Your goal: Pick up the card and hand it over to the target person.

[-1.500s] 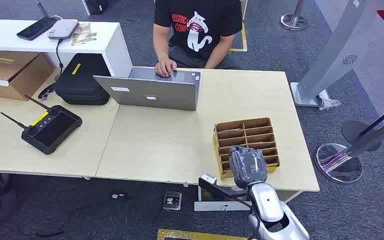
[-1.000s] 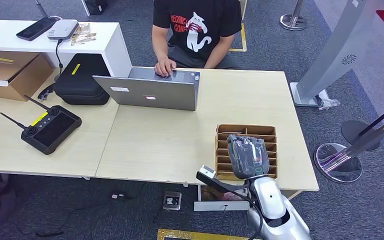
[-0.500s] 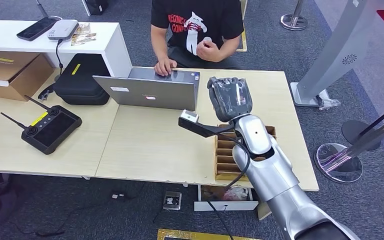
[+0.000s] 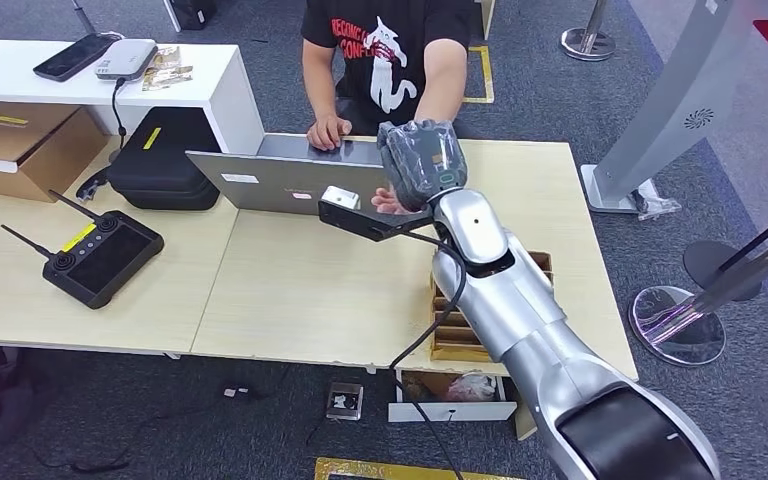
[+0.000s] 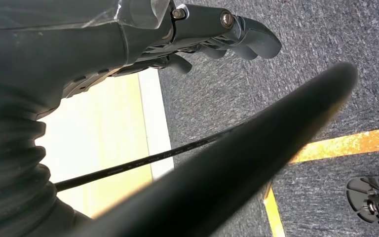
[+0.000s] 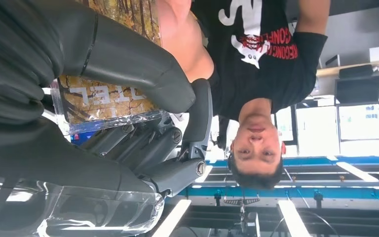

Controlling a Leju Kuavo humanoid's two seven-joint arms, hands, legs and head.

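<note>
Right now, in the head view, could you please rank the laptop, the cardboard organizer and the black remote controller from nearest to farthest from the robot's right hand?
Measured from the right hand:
1. Laptop: just to its left, at the table's far edge.
2. Cardboard organizer: below the hand, partly hidden by the arm.
3. Black remote controller: far left, on the neighbouring table.

Laptop [image 4: 300, 182] at table's [image 4: 300, 290] far edge, person [image 4: 390, 60] behind it; slotted box [image 4: 460, 320] near right front; controller [image 4: 100, 255] far left.

The right hand [image 4: 422, 160] has risen from the cardboard organizer [image 4: 460, 335] at the desk's near right edge and reached toward the far edge, gripping the card [image 6: 106, 101]. The person's hand [image 4: 392, 203] has come forward beneath it.
</note>
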